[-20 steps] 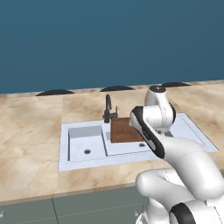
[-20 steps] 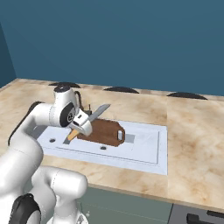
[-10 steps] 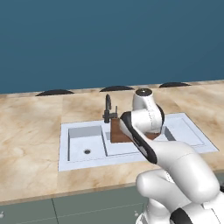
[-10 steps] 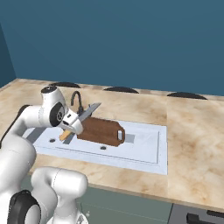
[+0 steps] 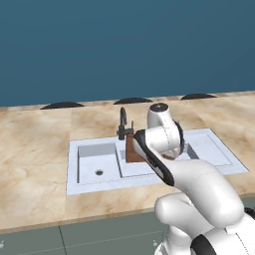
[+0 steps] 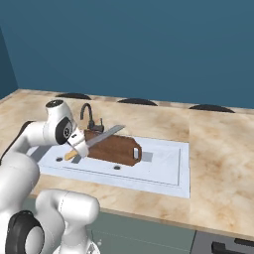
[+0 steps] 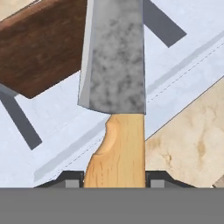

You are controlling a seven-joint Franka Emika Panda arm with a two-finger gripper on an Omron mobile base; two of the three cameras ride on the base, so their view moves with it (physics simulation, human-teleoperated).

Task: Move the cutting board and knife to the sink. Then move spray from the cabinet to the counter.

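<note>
My hand (image 6: 75, 145) grips the knife (image 6: 97, 139) by its handle, blade forward above the sink (image 6: 163, 174), where the cutting board (image 6: 115, 148) lies.

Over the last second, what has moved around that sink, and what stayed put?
The arm swung further left over the sink, carrying the knife with it. The end effector stays shut on the knife's wooden handle, with the blade pointing out over the cutting board. The board lies in the sink as before, beside the faucet, and nothing was let go.
</note>
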